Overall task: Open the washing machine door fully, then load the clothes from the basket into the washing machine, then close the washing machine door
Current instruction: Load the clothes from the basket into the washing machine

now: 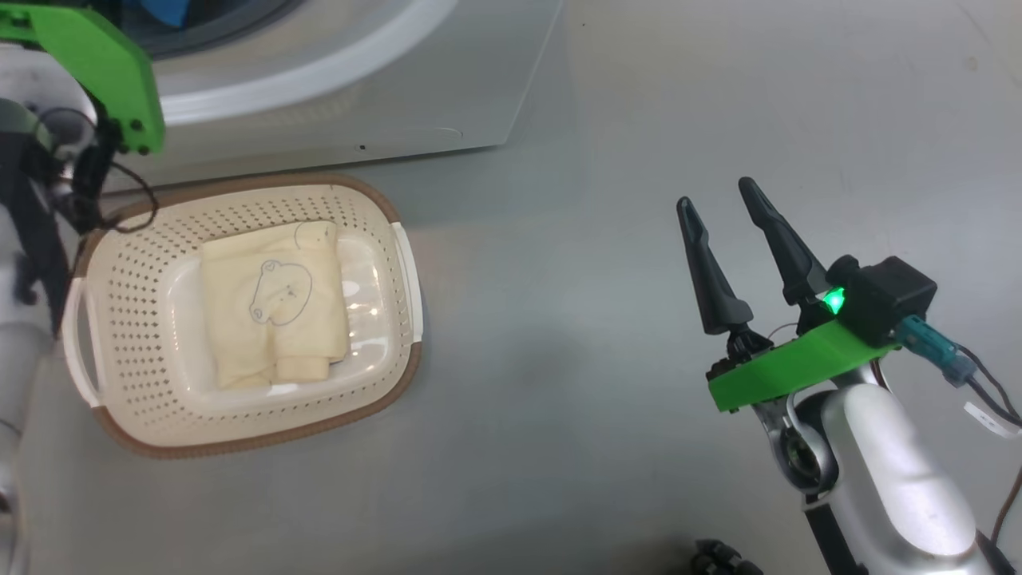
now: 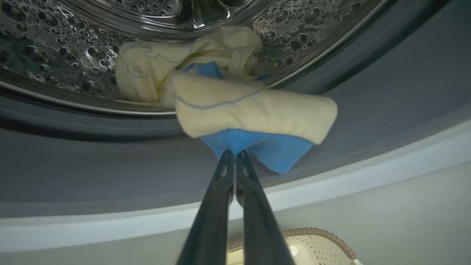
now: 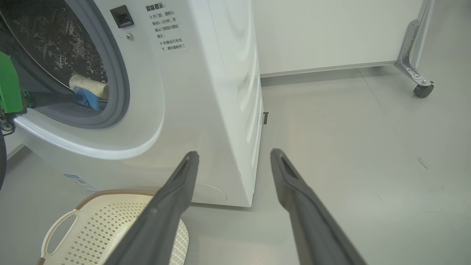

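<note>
My left gripper [image 2: 234, 152] is shut on the blue patch of a pale yellow garment [image 2: 257, 114]. It holds the garment over the grey gasket [image 2: 92, 165] at the mouth of the washing machine's [image 1: 359, 96] steel drum [image 2: 55, 48]. Another yellow garment [image 2: 147, 70] lies inside the drum. On the floor in front of the machine stands the cream basket [image 1: 136, 263], with one folded yellow garment [image 1: 275, 303] in it. To the right, over bare floor, my right gripper [image 1: 717, 194] stands open and holds nothing. The washing machine door is out of view.
The basket's corner [image 2: 320, 235] lies just below my left gripper. A metal frame leg on a caster [image 3: 423, 88] stands at the far right by a white wall. Open grey floor stretches right of the machine [image 3: 206, 92].
</note>
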Controlling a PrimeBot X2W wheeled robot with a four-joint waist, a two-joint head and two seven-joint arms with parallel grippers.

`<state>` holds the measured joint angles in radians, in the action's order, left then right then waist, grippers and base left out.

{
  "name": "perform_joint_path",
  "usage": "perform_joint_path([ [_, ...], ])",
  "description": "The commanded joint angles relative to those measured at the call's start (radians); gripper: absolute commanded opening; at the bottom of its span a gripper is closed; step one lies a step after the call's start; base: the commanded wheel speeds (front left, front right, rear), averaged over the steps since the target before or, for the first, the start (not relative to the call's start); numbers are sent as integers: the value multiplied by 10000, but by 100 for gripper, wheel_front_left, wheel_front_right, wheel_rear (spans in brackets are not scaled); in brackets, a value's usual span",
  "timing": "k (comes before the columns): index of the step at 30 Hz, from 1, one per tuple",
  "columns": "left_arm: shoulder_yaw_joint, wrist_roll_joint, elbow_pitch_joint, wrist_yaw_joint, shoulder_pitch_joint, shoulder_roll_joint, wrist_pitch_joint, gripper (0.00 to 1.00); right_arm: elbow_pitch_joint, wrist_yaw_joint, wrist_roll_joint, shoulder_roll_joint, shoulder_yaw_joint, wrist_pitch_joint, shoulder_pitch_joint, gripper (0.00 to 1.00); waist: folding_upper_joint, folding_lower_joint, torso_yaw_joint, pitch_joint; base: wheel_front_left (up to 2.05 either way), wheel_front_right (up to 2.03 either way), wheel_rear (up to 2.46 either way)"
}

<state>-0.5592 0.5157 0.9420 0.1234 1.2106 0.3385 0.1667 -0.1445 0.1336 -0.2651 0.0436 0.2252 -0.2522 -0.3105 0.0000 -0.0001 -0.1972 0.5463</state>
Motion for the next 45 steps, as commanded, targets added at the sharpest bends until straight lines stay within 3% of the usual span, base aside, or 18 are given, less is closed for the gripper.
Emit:
perform_joint_path([
  [1, 318, 78, -541, -54, 449, 650, 152, 0, 288, -29, -95, 66, 201, -95, 130, 100, 0, 1, -96, 51, 0, 0, 0],
  [11, 960, 373, -2449, -912, 989, 2148, 1944, 0, 390, -29, -608, 66, 615, -95, -194, 100, 0, 1, -983, 752, 0, 0, 0],
  [21, 1542, -87, -2368, -1912, 2081, 3122, 1054, 0, 504, -29, -1040, 66, 998, -95, -514, 100, 0, 1, -1881, 1732, 0, 0, 0],
  [31, 1828, -567, -1714, -2518, 3106, 3303, -1077, 0, 599, -29, -1267, 66, 1244, -95, -726, 100, 0, 1, -2225, 2357, 0, 0, 0],
  [45, 1671, -189, -635, -2470, 4194, 3034, 1127, 0, 508, -29, -1332, 66, 1354, -95, -846, 100, 0, 1, -2307, 2554, 0, 0, 0],
])
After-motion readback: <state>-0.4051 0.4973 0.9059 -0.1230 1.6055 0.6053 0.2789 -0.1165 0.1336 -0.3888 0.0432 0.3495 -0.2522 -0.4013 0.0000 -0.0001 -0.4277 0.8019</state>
